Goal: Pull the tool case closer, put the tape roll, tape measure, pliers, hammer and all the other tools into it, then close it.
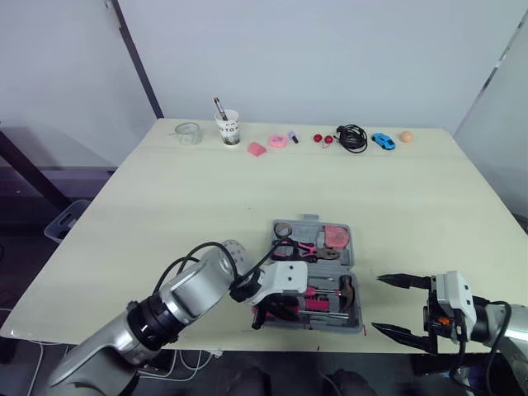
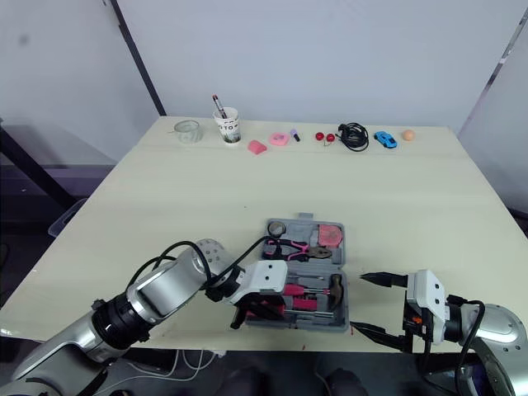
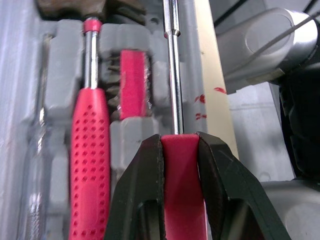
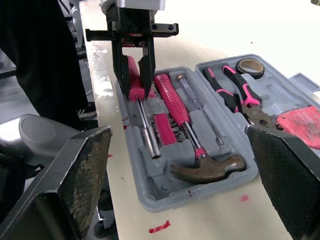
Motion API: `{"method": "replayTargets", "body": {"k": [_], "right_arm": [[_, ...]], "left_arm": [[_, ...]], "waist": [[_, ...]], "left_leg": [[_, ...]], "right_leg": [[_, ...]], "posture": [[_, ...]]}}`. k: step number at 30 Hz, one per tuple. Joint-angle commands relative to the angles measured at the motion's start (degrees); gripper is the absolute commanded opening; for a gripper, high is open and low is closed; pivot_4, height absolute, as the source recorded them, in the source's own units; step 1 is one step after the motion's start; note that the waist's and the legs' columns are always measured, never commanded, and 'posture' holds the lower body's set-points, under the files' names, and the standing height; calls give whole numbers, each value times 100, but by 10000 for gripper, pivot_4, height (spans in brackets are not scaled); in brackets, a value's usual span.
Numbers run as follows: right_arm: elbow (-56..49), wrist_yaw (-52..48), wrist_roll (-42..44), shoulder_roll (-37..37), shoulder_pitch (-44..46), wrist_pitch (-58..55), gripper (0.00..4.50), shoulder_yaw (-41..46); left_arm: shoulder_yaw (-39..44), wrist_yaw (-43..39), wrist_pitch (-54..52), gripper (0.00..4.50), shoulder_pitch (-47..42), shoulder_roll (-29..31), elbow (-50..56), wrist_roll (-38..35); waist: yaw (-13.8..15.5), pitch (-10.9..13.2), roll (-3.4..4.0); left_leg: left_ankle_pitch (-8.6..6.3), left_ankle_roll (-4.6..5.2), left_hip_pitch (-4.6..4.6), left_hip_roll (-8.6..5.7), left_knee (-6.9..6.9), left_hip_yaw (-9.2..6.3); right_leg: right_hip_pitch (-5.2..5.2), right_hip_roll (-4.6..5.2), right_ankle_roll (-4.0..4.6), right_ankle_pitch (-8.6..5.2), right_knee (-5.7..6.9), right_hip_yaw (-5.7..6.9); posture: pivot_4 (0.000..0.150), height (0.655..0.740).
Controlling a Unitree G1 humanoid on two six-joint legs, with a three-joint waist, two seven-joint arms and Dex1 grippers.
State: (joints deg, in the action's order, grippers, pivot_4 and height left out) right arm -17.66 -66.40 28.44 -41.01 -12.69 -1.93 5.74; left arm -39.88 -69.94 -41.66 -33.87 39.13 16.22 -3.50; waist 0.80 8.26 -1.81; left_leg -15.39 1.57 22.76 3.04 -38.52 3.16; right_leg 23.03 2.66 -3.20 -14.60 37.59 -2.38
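Note:
The grey tool case (image 1: 356,276) lies open near the table's front edge. In its trays lie the tape roll (image 1: 283,228), a red tape measure (image 1: 336,238), pink-handled pliers (image 1: 305,249) and a hammer (image 4: 210,167) with a red grip. My left gripper (image 1: 268,313) is over the case's front left part, shut on a red-handled screwdriver (image 4: 132,80). Both black fingers (image 3: 145,170) clamp the handle, and the steel shaft (image 3: 174,85) lies along the front slot. My right gripper (image 1: 377,303) is open and holds nothing, just right of the case at the table edge.
Along the far edge stand a glass jar (image 1: 188,133), a cup with pens (image 1: 228,126), pink bits (image 1: 257,148), a black cable (image 1: 353,136), a blue toy car (image 1: 383,141) and an orange ball (image 1: 406,136). The case sits close to the front edge.

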Motion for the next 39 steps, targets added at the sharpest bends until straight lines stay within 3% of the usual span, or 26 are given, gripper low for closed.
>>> {"method": "replayTargets", "body": {"k": [1, 29, 39], "right_arm": [[-265, 54, 60, -12, -62, 39, 45000, 123], [-316, 209, -33, 119, -164, 123, 45000, 20], [-253, 125, -120, 42, -296, 212, 45000, 55]], "left_arm": [[-197, -144, -126, 5699, -215, -32, 77, 110], [-1006, -143, -870, 5699, -1089, -781, -585, 721], [-1174, -249, -903, 5699, -1161, -784, -581, 735]], "waist": [[-3, 0, 0], [0, 0, 1], [-1, -1, 2]], "left_leg": [[0, 0, 0, 0, 0, -1], [0, 0, 2, -1, -3, -8], [0, 1, 2, -2, -3, -11]], "right_leg": [[0, 0, 0, 0, 0, 0], [-1, -3, -2, 0, 2, 1], [-1, -3, -2, 0, 3, 1]], "posture": [[1500, 7400], [1500, 7400], [1500, 7400]]}}
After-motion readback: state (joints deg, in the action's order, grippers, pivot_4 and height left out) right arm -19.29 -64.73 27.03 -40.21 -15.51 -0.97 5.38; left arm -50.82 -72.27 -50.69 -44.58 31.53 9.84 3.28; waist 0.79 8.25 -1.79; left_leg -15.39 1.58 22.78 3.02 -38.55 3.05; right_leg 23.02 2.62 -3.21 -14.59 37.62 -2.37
